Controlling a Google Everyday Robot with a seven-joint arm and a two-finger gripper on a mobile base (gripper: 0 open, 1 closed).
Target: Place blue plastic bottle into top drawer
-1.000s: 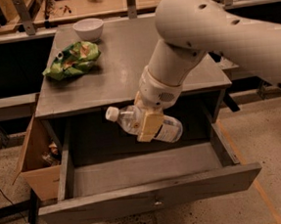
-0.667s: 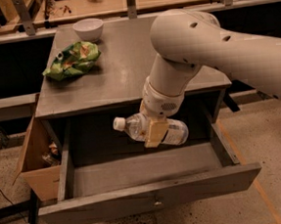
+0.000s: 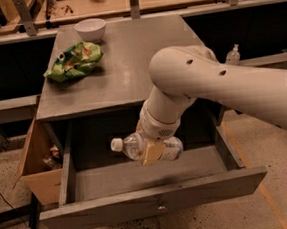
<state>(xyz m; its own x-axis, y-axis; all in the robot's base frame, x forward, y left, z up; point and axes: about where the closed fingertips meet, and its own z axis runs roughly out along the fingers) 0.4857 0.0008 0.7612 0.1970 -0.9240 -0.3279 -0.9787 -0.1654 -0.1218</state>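
Low over the open drawer [image 3: 200, 186], tool [image 3: 153, 155] clamped round bottle [image 3: 131, 145] middle; likely light, slick, squashy, so mid-body hold suits.

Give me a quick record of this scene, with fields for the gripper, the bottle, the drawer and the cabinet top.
gripper: shut on the blue plastic bottle, above the top drawer
bottle: held sideways, white cap toward view left
drawer: pulled open
cabinet top: green chip bag, white bowl
left of cabinet: cardboard box
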